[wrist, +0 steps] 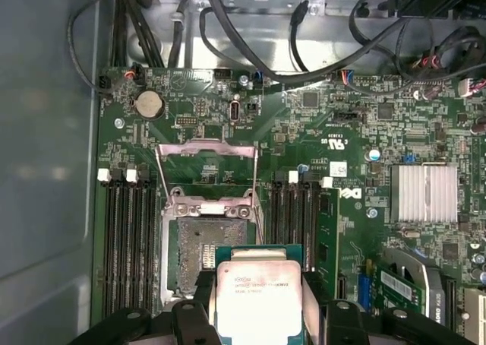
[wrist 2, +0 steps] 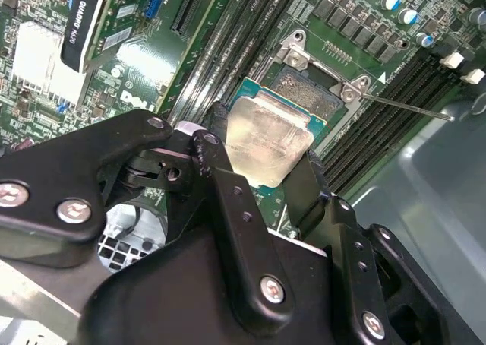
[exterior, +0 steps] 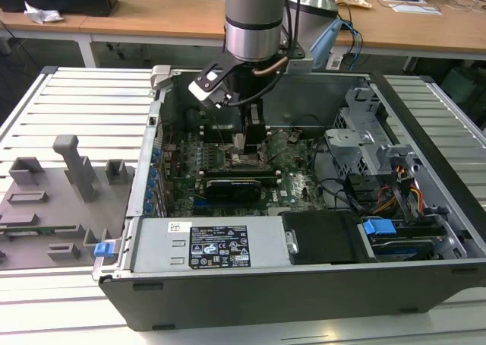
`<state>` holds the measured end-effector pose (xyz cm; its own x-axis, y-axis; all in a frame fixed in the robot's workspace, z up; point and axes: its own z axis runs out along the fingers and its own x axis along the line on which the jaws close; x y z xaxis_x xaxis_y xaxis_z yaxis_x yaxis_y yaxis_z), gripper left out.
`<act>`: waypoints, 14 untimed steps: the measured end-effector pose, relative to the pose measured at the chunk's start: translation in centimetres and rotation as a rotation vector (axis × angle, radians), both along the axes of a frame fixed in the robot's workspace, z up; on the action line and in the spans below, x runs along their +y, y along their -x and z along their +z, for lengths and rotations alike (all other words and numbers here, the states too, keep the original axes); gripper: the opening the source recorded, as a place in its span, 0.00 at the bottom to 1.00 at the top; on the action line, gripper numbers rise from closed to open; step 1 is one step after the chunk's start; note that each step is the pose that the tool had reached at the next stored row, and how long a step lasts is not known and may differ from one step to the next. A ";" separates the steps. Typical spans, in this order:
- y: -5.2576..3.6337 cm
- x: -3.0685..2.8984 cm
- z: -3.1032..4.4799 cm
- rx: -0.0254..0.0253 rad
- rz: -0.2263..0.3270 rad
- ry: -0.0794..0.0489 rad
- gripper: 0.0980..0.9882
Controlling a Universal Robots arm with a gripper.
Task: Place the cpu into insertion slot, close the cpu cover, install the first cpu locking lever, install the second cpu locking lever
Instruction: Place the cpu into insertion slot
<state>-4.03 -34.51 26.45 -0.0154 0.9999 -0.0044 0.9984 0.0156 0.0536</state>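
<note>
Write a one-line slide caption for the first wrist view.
Gripper holds the cpu close to the uncovered insertion slot, with the cpu cover swung open behind it.

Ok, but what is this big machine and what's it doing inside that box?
It is a grey robot arm reaching into an open black computer case. One picture is taken from outside; the two others from cameras riding on the arm. Its black gripper is pinching the cpu, a flat square silver-grey chip. Close by is the square black insertion slot on the green circuit board, not yet filled. Its thin metal cpu cover stands open.
</note>
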 end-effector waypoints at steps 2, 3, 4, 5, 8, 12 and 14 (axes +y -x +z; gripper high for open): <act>0.00 0.00 -0.16 0.0000 0.000 0.000 0.49; 0.00 0.00 -0.21 0.0000 -0.001 0.000 0.49; 0.00 0.01 -0.29 0.0001 -0.004 0.001 0.49; 0.00 0.01 -0.39 0.0000 -0.012 0.002 0.49; 0.00 0.01 -0.70 0.0000 -0.050 0.003 0.49; 0.00 0.08 -1.44 0.0001 -0.076 0.003 0.49; 0.00 0.20 -1.89 0.0002 -0.078 0.003 0.49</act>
